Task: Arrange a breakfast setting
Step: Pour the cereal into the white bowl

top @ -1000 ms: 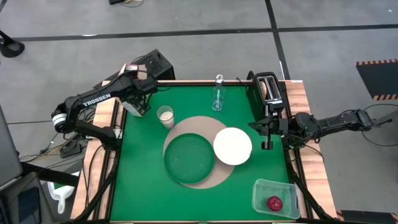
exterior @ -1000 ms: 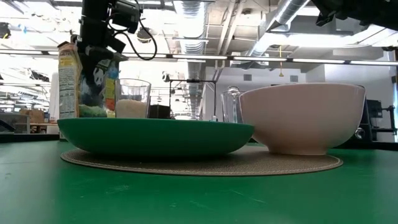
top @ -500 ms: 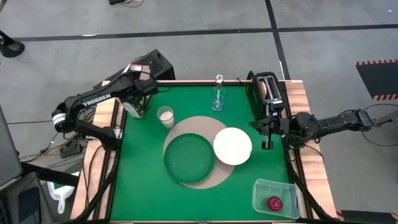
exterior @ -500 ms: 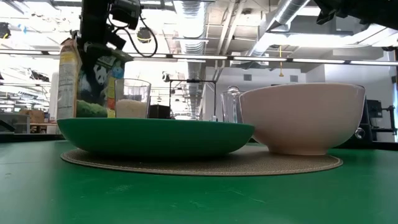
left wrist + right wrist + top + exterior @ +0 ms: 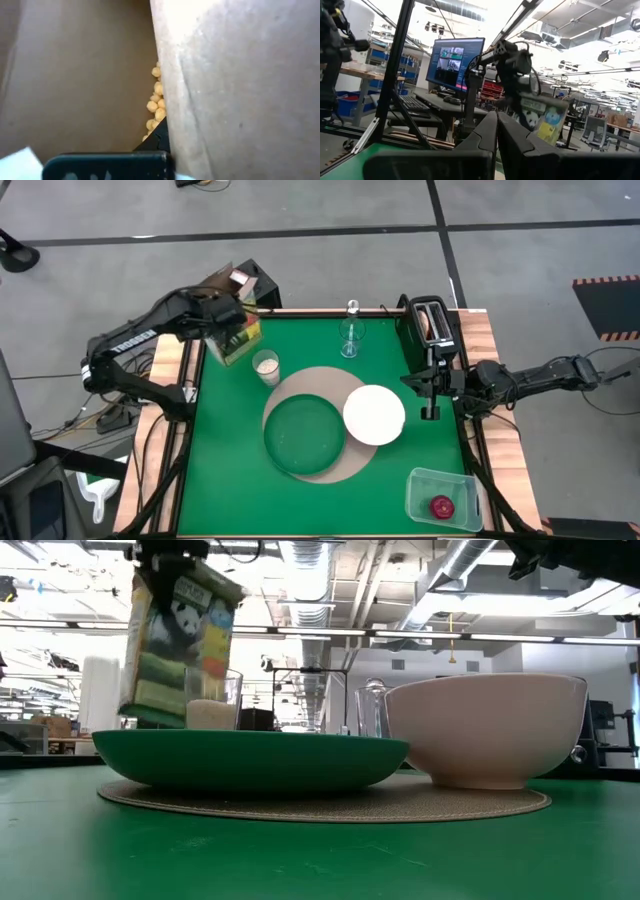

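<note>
My left gripper [image 5: 228, 307] is shut on the green-and-yellow cereal box [image 5: 240, 340], held tilted in the air over the table's far left corner; the box also shows in the low view [image 5: 180, 640]. The small milk glass [image 5: 266, 366] stands just beside it. The dark green plate [image 5: 303, 435] and white bowl [image 5: 374, 414] rest on the round tan mat [image 5: 312, 378]. The clear stemmed glass [image 5: 350, 335] stands at the far edge. The red fruit [image 5: 441, 506] lies in a clear tub. My right gripper [image 5: 430, 402] is slightly open and empty at the right edge. The spoon is hidden. My left gripper holds the cereal box by the wall at its open top [image 5: 165, 100], one finger [image 5: 157, 142] inside the box among the cereal pieces and the other outside. It comes from above. The box is lifted clear of the table and hangs tilted below the gripper [image 5: 170, 550].
The black toaster [image 5: 432, 320] stands at the far right corner, close to my right gripper. The clear tub [image 5: 440, 498] sits at the near right corner. Bare green table lies along the near edge and at the near left.
My left gripper has risen and gone a little toward the far edge, taking the cereal box with it. The box stood upright on the table a second ago; now it is lifted clear and tipped, its bottom swung toward the milk glass.
</note>
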